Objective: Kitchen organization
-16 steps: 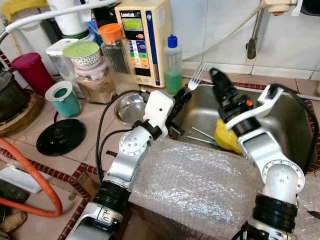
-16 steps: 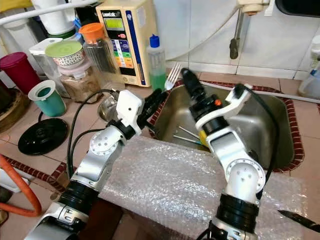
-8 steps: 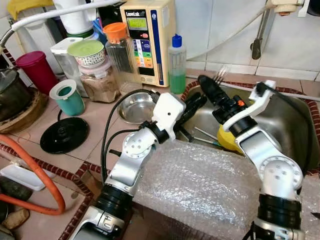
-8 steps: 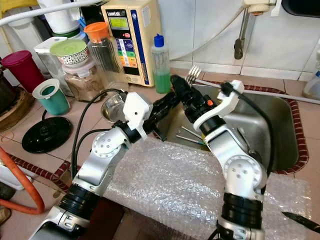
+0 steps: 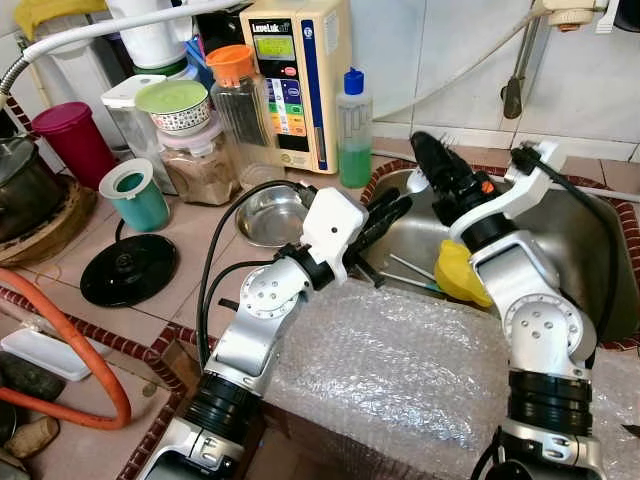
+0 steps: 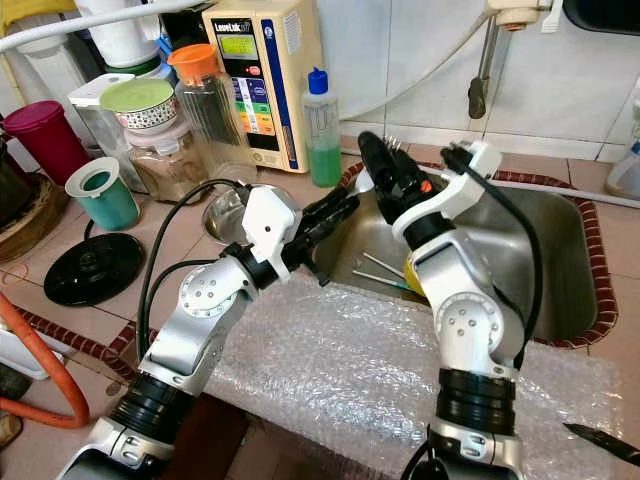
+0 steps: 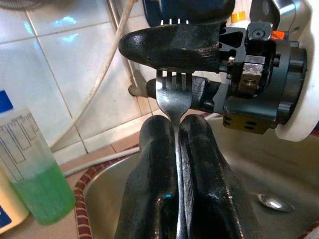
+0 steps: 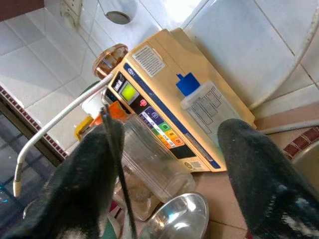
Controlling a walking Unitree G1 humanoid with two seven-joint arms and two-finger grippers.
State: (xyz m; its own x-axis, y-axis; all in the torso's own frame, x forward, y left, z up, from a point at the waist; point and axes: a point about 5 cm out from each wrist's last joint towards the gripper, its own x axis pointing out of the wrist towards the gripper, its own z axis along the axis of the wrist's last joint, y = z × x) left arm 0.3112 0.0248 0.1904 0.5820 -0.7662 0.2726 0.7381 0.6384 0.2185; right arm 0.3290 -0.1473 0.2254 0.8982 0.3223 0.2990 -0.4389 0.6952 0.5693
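Note:
My left gripper (image 7: 177, 122) is shut on the handle of a steel fork (image 7: 173, 97), holding it over the near left corner of the sink (image 5: 590, 240). The fork's tines (image 6: 392, 143) point up and away from me. My right gripper (image 5: 432, 165) is open, and its black fingers (image 7: 169, 45) stand on either side of the tines. In the right wrist view the fork (image 8: 115, 164) appears edge-on against one finger, with the other finger far from it.
A yellow cloth (image 5: 460, 270) and loose cutlery (image 5: 410, 268) lie in the sink. Bubble wrap (image 5: 400, 370) covers the counter in front. A steel bowl (image 5: 268, 212), green soap bottle (image 5: 353, 130), water machine (image 5: 290, 80), jars, teal cup (image 5: 133, 195) and black lid (image 5: 128, 270) crowd the left.
My right gripper has swung in from the right to the fork's tines, its open fingers now around them. The left gripper keeps its hold on the handle, at about the same height.

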